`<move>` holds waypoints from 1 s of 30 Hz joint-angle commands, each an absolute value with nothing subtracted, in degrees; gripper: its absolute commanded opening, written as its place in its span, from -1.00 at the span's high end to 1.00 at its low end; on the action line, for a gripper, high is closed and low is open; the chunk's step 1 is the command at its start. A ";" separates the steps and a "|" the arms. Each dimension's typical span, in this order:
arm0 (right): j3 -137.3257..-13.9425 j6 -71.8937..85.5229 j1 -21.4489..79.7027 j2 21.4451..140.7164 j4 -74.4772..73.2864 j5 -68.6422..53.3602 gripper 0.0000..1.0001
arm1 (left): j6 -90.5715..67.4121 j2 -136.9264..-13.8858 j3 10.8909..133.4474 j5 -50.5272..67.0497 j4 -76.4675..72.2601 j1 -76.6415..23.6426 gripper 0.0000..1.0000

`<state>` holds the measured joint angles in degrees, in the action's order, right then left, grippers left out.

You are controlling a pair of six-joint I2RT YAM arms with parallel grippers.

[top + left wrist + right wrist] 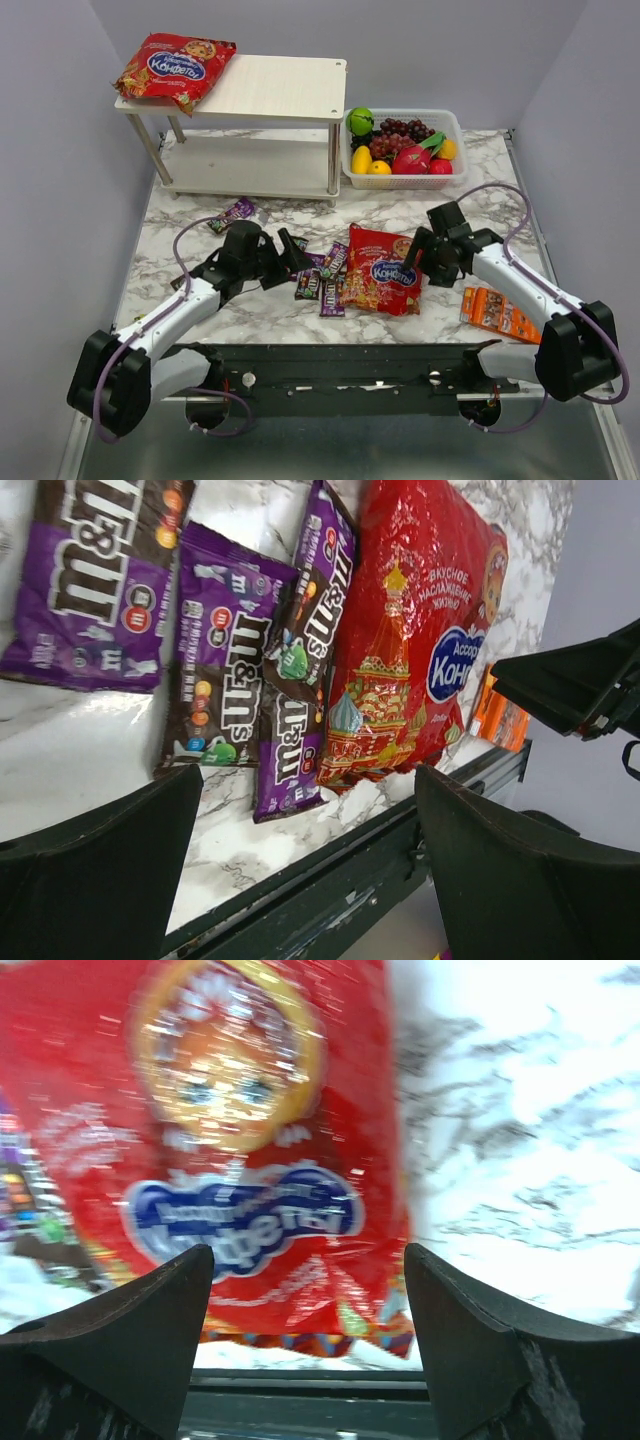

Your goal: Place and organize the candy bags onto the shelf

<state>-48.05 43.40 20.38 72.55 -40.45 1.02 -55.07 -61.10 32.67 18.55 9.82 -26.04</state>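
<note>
Red candy bag (382,272) lies flat near the middle of the table's (300,215) front edge, its right end under the right gripper (418,250). That gripper's jaws are wide apart with nothing between them, and its wrist view is blurred. A cluster of small purple-brown packets (322,275) touches the bag's left edge. Just left of the cluster is the left gripper (292,250), jaws also spread and empty. A stray packet (232,213) lies apart, between that gripper and the shelf (285,85), which stands at the far left. A second red bag (175,68) rests on the left end of the shelf's top board, overhanging its edge. A fruit basket (455,125) sits just right of the shelf. An orange box (500,312) lies near the front right corner.
</note>
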 commanded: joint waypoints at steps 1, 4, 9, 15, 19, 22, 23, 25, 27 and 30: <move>-44.48 40.61 20.22 70.49 -40.96 1.59 -0.70 | -56.86 -66.43 32.96 17.84 3.26 -30.92 -0.93; -43.42 40.08 20.21 70.84 -39.82 0.26 -0.70 | -57.83 -70.56 33.66 17.58 0.89 -33.39 -0.93; -42.19 40.34 20.04 72.07 -39.20 0.35 -0.65 | -60.90 -75.40 34.19 16.79 -3.59 -38.05 -0.93; -41.66 40.61 19.25 71.90 -39.99 0.53 -0.54 | -61.61 -80.41 36.47 16.43 -5.36 -40.08 -0.93; -41.49 40.08 18.90 70.67 -40.78 0.44 -0.51 | -61.96 -81.82 37.44 16.35 -5.62 -40.78 -0.92; -41.57 39.29 18.81 69.70 -40.87 0.26 -0.47 | -62.05 -81.74 37.62 15.39 -4.84 -40.87 -0.91; -41.66 39.03 18.81 69.70 -40.96 -1.30 -0.45 | -61.79 -81.74 37.62 15.21 -4.75 -40.87 -0.91; -41.75 38.15 18.81 70.31 -40.87 -2.19 -0.43 | -61.61 -82.09 38.05 15.20 -4.66 -40.87 -0.91; -41.57 37.71 18.72 70.93 -40.61 -3.51 -0.41 | -61.17 -82.88 38.41 15.82 -4.57 -40.87 -0.91; -41.22 36.83 18.81 71.72 -39.55 -5.44 -0.34 | -61.00 -84.90 39.20 16.87 -4.83 -40.87 -0.91</move>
